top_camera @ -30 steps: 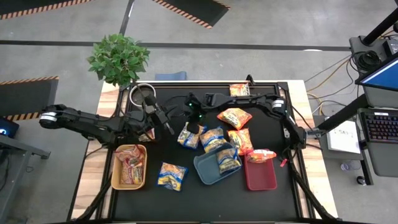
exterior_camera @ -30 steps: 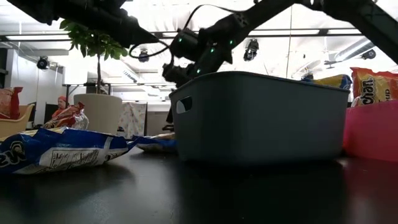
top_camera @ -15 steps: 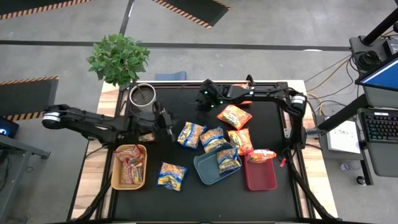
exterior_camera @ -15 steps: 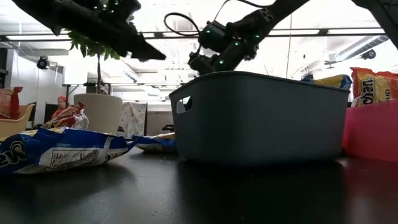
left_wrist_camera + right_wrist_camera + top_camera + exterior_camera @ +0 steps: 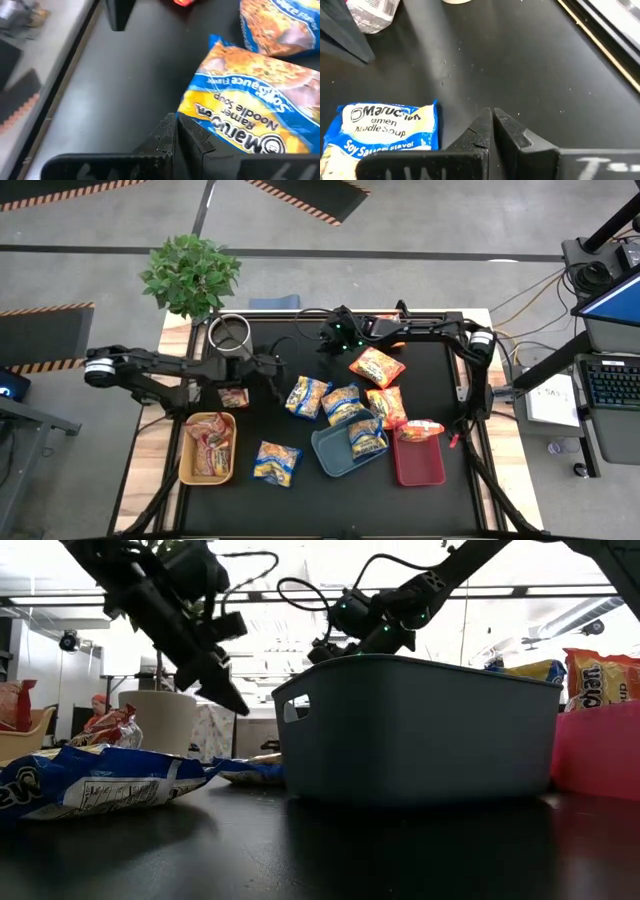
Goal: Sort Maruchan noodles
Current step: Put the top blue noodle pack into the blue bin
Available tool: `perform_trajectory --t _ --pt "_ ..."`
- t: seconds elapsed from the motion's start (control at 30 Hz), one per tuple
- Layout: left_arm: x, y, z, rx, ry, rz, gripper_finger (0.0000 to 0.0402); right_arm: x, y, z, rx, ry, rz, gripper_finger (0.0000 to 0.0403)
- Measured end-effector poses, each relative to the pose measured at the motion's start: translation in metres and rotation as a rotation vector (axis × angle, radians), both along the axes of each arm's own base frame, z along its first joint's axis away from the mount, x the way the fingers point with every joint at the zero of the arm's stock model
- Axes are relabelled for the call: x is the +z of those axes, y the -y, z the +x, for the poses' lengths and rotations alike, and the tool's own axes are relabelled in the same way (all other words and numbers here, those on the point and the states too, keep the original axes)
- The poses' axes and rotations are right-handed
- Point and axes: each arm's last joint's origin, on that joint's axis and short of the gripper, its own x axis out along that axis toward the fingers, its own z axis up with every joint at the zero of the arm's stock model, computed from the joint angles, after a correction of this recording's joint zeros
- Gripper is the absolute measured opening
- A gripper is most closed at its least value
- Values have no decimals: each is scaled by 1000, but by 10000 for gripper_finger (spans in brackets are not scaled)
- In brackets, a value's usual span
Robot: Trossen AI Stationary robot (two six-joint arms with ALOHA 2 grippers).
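Maruchan noodle packets lie on the black table. Blue-and-yellow ones lie in the middle (image 5: 307, 396) (image 5: 343, 403), near the front (image 5: 277, 463) and in the blue tray (image 5: 368, 437). Orange ones (image 5: 377, 367) (image 5: 386, 406) lie to the right, and one (image 5: 420, 430) rests on the red tray. Red ones fill the yellow tray (image 5: 208, 448). My left gripper (image 5: 274, 382) (image 5: 175, 127) is shut, tipped downward in the air just left of the middle blue-and-yellow packet (image 5: 245, 115). My right gripper (image 5: 324, 340) (image 5: 491, 119) is shut over bare table near the far edge.
A plant in a white pot stands at the far left corner. A red packet (image 5: 235, 397) lies under my left arm. The blue tray (image 5: 335, 455) and the red tray (image 5: 418, 465) sit at the near right. Bare table shows at the near left.
My left gripper has sunk and tipped from nearly level to pointing steeply down, edging toward the middle blue-and-yellow packet. My right gripper has drawn back from the packets toward the table's far edge. Both stay shut. No packet has moved.
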Motion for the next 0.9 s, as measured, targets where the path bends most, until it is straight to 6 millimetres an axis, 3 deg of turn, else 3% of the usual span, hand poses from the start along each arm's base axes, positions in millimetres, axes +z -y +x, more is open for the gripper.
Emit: perform_trajectory --t 0.23,0.53,0.67,0.9 --pt "-14 -11 1 13 -50 -37 0 -8 5 2 -24 6 16 9" --pt "-21 7 14 -315 -5 -313 0 -14 -2 6 12 38 226 20" --pt "-29 10 21 -342 0 -323 0 -13 -9 8 52 48 323 61" --pt "-57 12 32 -383 -36 -460 0 -19 -24 10 61 10 360 177"
